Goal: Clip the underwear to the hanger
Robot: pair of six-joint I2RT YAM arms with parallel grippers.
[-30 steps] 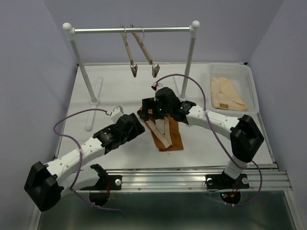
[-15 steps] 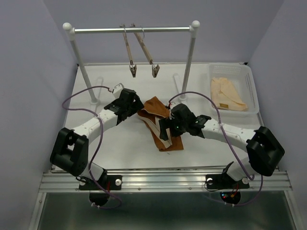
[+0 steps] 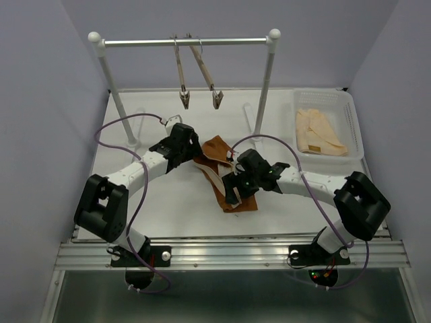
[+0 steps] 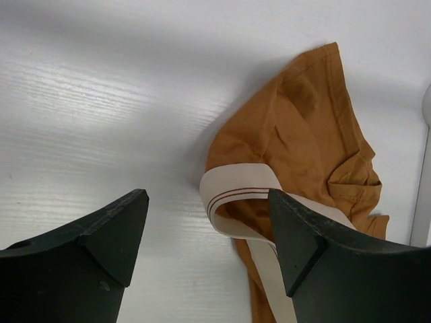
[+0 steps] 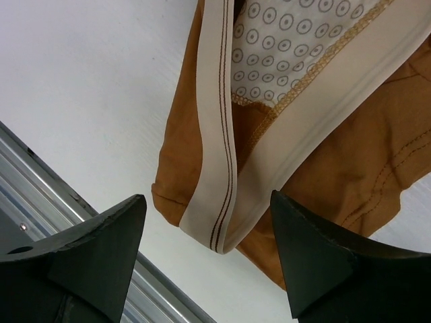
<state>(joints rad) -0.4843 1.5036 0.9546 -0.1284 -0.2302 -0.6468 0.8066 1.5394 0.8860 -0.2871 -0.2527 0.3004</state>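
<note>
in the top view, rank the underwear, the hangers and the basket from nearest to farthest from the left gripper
1. underwear: mid-table, just ahead of the left gripper.
2. hangers: hanging from the rail at the back, their clips low.
3. basket: at the table's far right corner, well beyond the other arm.

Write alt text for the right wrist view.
Rust-brown underwear with a tan waistband lies on the white table, seen between the dark fingers of the open right end effector. A metal rail crosses the bottom-left corner.
</note>
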